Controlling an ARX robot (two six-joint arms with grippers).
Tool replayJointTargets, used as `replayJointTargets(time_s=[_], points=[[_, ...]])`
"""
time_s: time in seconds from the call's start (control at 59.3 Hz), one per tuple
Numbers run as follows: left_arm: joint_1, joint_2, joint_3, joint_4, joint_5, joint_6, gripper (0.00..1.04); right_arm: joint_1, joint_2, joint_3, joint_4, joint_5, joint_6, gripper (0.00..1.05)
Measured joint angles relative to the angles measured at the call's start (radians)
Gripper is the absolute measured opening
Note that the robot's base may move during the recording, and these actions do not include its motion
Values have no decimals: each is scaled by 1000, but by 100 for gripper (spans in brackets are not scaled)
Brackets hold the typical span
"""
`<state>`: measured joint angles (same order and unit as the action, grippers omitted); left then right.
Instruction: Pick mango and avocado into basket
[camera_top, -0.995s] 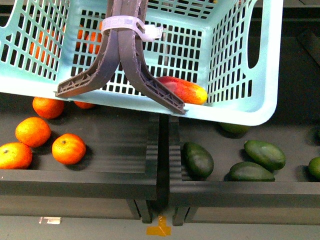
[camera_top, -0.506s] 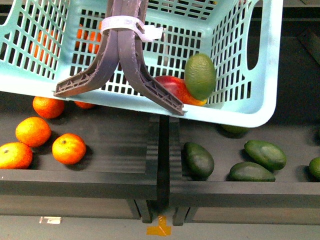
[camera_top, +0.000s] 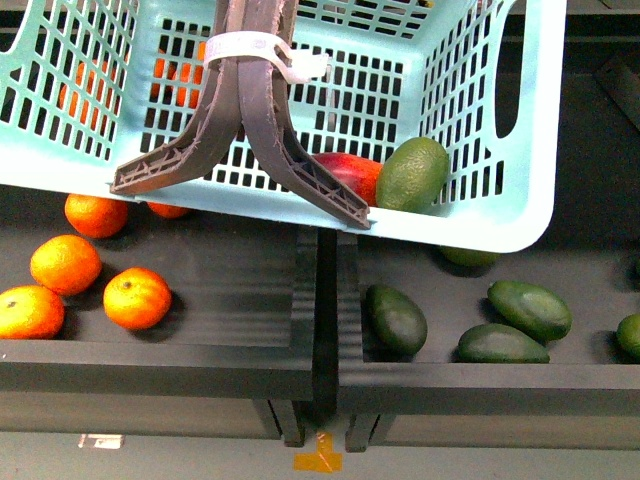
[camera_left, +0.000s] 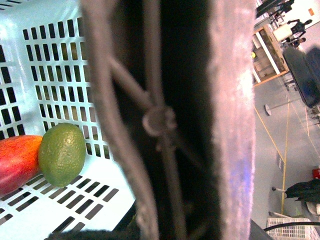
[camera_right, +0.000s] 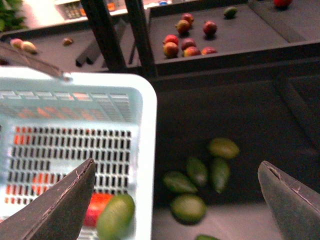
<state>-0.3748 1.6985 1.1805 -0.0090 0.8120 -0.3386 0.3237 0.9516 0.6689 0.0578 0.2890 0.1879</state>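
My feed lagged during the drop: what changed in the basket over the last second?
The avocado dropped into the basket and settled on its floor against the mango. The right claw hangs open, holding nothing. Mango, basket, oranges and dark avocados below stayed put.

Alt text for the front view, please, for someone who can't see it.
A green avocado lies against a red mango on the floor of a pale turquoise basket, partly behind grey-brown handles bound by a white zip tie. Beneath it, dark trays hold oranges on the left and darker avocados on the right.
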Motion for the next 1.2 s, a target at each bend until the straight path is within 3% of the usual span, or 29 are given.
replayJointTargets(time_s=[0.034,0.169,0.607,0.759,0.81,0.86,1.198], points=[[0,0,0,0,0,0,12,10,-76,-85,60,35,-45,90],[-2,0,0,0,1,-2,12,-19,-208,-259,275,6,-135,70],[-2,0,0,0,0,1,12,-174,-403,-494,307,-148,-185,2],[-2,0,0,0,0,0,12,-211,-464,-540,294,-183,-185,2],[-2,0,0,0,0,0,12,-275,-496,-559,280,-270,-185,2],[-2,0,0,0,0,0,12,-312,-522,-575,270,-278,-185,2],[-1,0,0,0,0,1,12,-320,-654,-628,192,-287,-185,2]])
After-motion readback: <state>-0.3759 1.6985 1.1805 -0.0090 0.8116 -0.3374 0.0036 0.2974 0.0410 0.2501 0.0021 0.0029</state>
